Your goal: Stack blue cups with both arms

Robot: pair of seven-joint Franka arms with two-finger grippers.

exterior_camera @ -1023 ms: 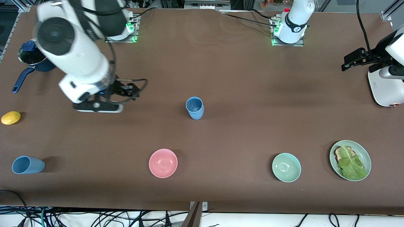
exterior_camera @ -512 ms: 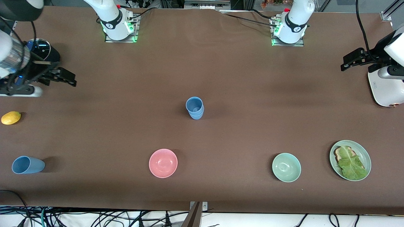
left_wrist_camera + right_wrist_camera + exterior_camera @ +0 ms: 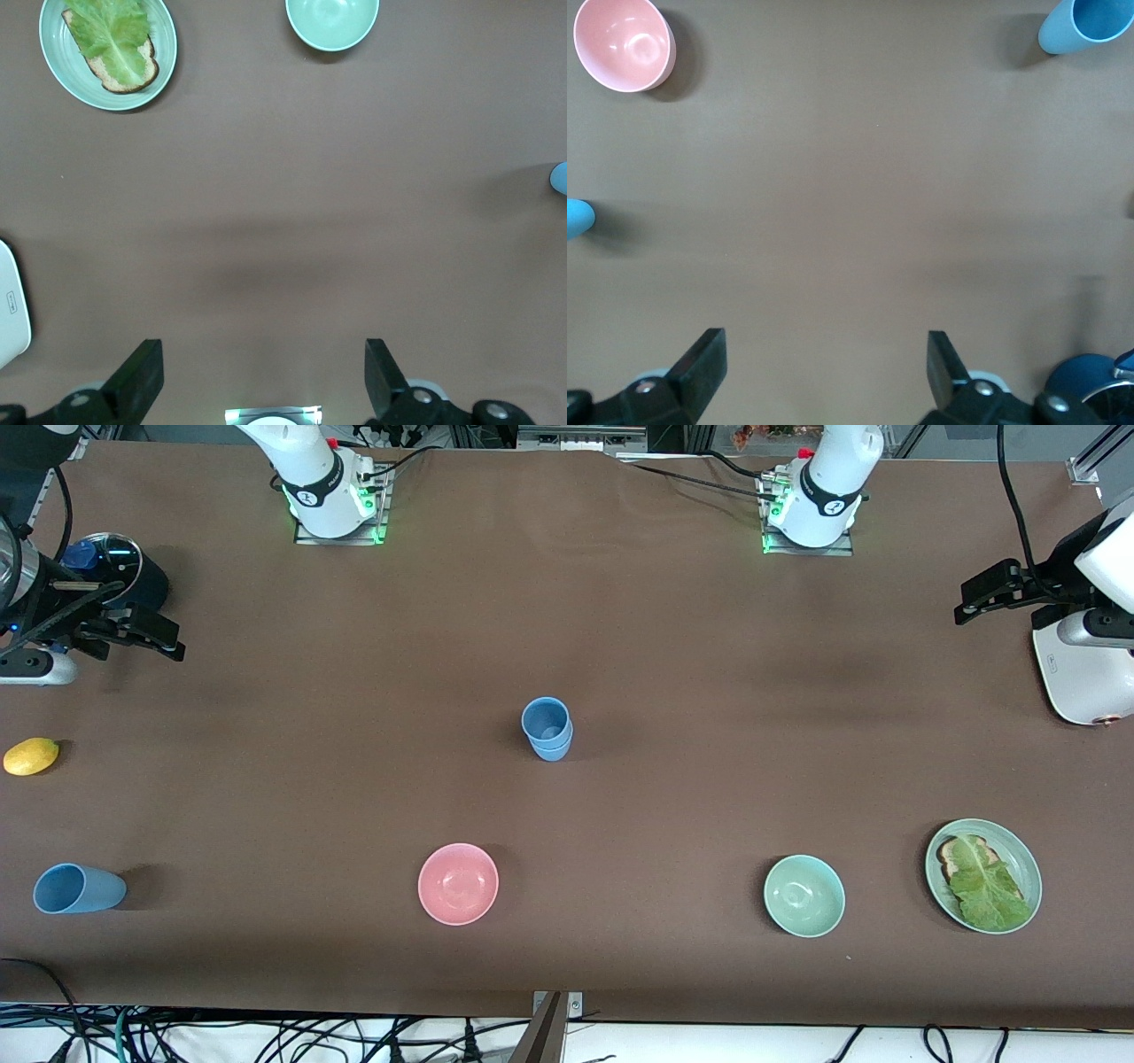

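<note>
From the front view, two blue cups (image 3: 547,729) stand nested at the table's middle — that much looks done. A third blue cup (image 3: 78,888) lies on its side at about eight o'clock from the stack, toward the right arm's end of the table, not yet stacked. The right gripper (image 3: 151,638) hangs near ten o'clock from the stack, beside a dark pot (image 3: 120,571); the left gripper (image 3: 983,593) waits near two o'clock.

In the left wrist view the left gripper (image 3: 264,376) has its fingers spread wide and holds nothing; the stack (image 3: 560,177) shows at the edge.

In the right wrist view the right gripper (image 3: 826,367) is likewise agape and empty — the tipped cup (image 3: 1085,24) lies well apart from it.
</note>
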